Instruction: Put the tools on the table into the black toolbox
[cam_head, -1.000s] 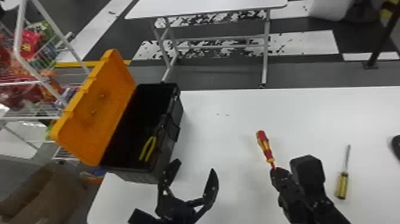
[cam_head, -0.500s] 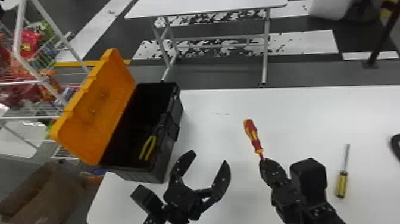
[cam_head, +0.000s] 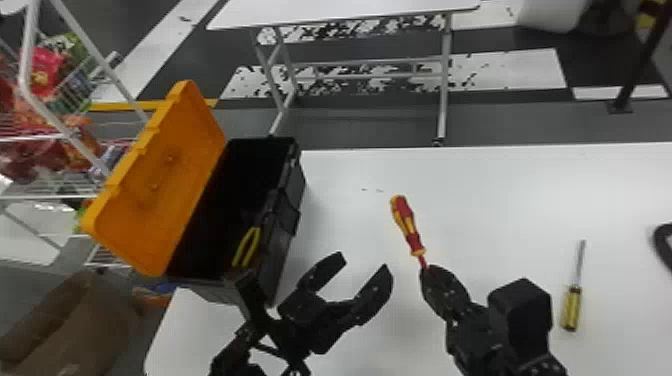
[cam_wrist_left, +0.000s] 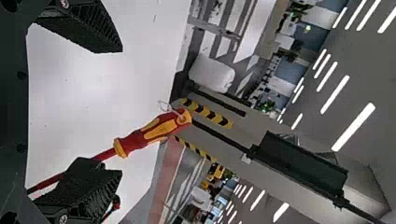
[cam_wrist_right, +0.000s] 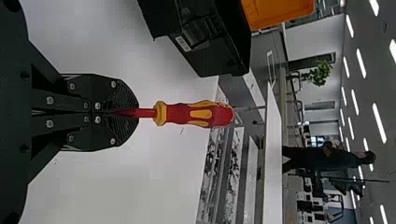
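At lower right, right pincer clamps red-yellow screwdriver by its shaft; left pincer, lower center, wide open, empty. Black toolbox left, lid up, yellow-handled tool inside. Second screwdriver on table, right.

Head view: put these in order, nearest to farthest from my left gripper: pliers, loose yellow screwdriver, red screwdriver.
From the left gripper:
1. Red screwdriver, to its right, held in the right gripper.
2. Pliers, to its left, in the toolbox.
3. Yellow screwdriver, on the table, right of the right gripper.
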